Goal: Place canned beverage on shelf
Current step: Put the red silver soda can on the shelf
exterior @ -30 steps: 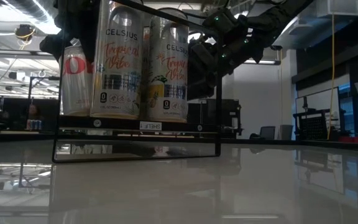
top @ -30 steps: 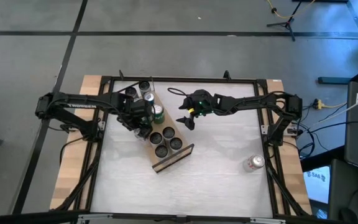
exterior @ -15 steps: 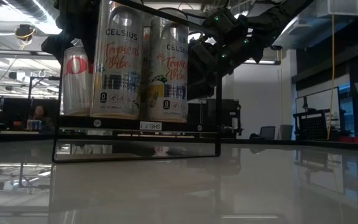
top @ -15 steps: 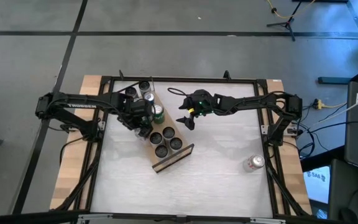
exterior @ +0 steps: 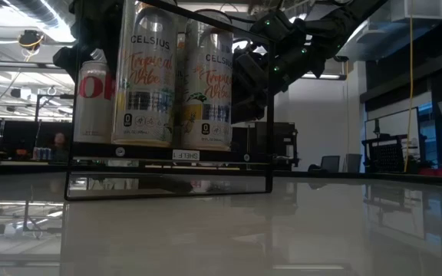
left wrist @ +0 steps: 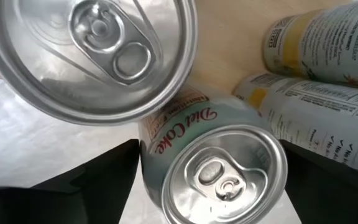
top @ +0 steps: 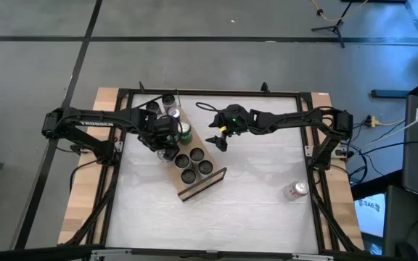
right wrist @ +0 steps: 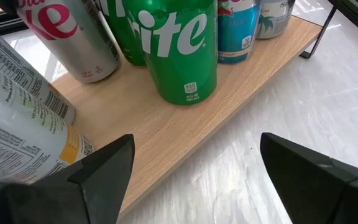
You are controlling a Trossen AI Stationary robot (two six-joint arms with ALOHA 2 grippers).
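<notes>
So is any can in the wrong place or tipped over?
Yes, one. A silver can lies on its side near the table's right edge, far from the shelf, where the other cans stand upright. The left gripper is over a Diet Coke can at the shelf.

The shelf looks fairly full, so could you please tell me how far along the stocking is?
Mostly done: the shelf carries several cans, including a Sprite can and two Celsius cans. In hand: the left gripper straddles a Diet Coke can at the shelf, jaws open. Left: one can lies on the table near the right arm, whose right gripper hovers open beside the shelf.
</notes>
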